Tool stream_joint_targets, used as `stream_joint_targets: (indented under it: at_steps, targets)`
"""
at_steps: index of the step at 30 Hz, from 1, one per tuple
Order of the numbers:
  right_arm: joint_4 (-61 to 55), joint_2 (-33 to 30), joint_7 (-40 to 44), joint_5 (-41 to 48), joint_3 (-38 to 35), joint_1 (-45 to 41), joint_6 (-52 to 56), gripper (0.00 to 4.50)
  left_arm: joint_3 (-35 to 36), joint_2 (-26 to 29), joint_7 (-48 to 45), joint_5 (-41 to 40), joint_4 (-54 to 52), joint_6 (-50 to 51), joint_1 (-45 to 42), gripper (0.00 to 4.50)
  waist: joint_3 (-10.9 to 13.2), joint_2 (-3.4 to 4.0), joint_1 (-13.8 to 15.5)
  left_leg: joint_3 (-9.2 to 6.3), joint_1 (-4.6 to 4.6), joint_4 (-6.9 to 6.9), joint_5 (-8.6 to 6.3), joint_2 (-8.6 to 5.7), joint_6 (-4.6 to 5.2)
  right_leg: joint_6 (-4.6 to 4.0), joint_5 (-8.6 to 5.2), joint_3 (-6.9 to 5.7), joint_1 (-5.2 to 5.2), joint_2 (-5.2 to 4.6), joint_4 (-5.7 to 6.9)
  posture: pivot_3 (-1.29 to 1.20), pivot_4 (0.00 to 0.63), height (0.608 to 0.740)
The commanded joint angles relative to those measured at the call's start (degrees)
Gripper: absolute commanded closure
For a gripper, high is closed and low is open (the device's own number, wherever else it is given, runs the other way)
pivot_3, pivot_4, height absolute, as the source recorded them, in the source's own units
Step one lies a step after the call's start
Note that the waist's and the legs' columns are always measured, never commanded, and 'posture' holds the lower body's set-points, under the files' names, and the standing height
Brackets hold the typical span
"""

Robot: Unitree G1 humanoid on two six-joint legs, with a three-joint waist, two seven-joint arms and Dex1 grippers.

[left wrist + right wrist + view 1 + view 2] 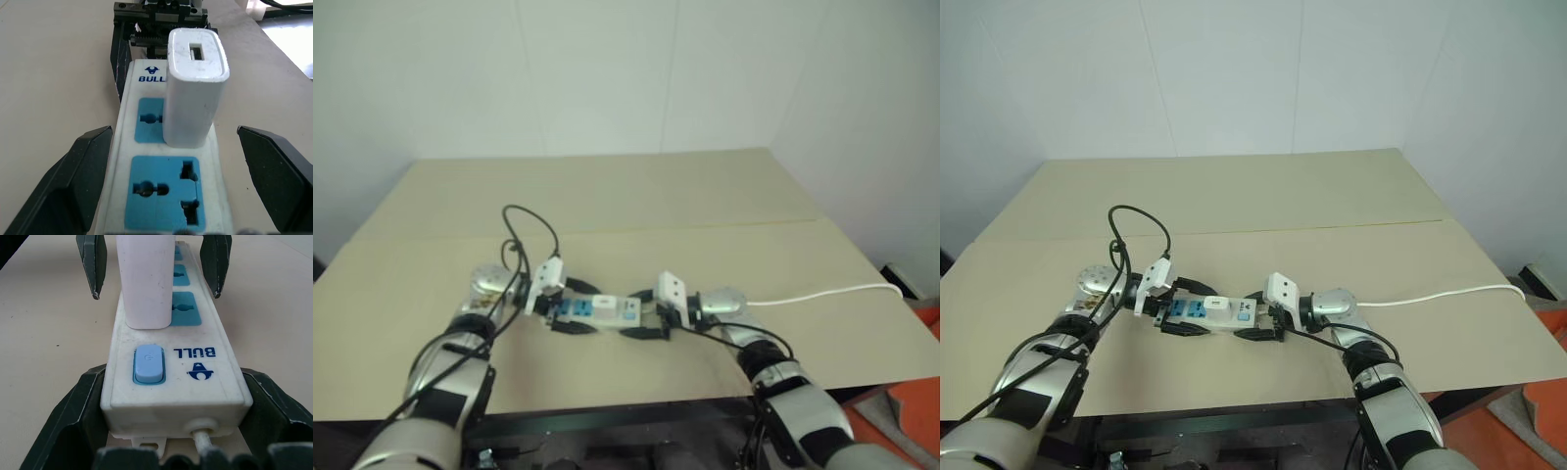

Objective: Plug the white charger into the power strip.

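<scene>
The power strip [592, 310] lies on the tan table, its blue sockets facing up. The white charger [195, 88] stands upright in one of its sockets, near the switch end [148, 363]. My left gripper [570, 308] is open; its black fingers [90, 171] straddle the strip's free end with a gap on each side and do not touch the charger. My right gripper [641, 313] is shut on the strip's cord end, with its fingers [83, 406] pressed against both sides.
The strip's thin white cord [822, 294] runs right to the table's edge. A black cable [533, 220] loops above my left wrist. The tan table [636, 196] stretches back to a white wall. An orange object [915, 382] sits off the table at the lower right.
</scene>
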Motion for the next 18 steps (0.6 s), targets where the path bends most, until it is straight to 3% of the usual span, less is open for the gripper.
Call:
stream_joint_targets:
  at_steps: [1,4,10,13,18]
  targets:
    - [0.19,0.10,-0.88,-1.34,0.48,-0.17,0.45,1.08,-1.14,2.62,-0.16,-3.45,-3.79,2.64,0.49,0.04,0.09,-0.05,-0.12,0.00,-0.01,0.00,0.00,0.00,0.00,0.00,0.00,0.00,-0.01,0.00,0.01,0.00,0.150,0.740]
    - [-1.55,-1.14,1.05,0.31,-0.70,-0.12,0.88,0.09,-1.74,5.61,-0.16,-7.49,-8.38,3.43,1.62,0.00,0.46,-0.15,-0.15,-0.01,-0.06,0.00,0.00,0.01,0.00,0.00,0.00,0.00,-0.05,0.00,0.01,0.00,0.150,0.740]
    - [-17.08,-10.04,7.37,6.96,-4.67,5.02,3.30,0.03,2.27,14.99,-0.16,-14.63,-19.01,5.11,9.06,0.00,0.91,-0.13,0.57,0.00,-0.86,0.01,-0.03,0.02,-0.01,0.04,-0.03,-0.01,-0.79,-0.05,-0.05,0.00,0.150,0.740]
    - [-29.80,-17.10,9.89,11.78,-7.57,10.35,7.77,0.03,7.47,19.33,-0.16,-16.28,-22.97,6.64,13.91,0.00,1.29,-0.13,0.98,0.00,-1.31,0.01,-0.07,0.02,0.00,-0.04,-0.02,-0.07,-1.18,-0.12,-0.03,0.00,0.150,0.740]
    - [-47.56,-29.72,11.65,20.28,-16.04,22.00,13.84,0.03,18.32,23.05,3.58,-16.98,-28.45,2.34,23.19,0.00,1.67,-0.10,2.25,0.01,-1.30,-0.03,-0.13,0.04,0.00,-0.29,-0.01,-0.18,-1.21,-0.18,-0.05,0.00,0.150,0.740]
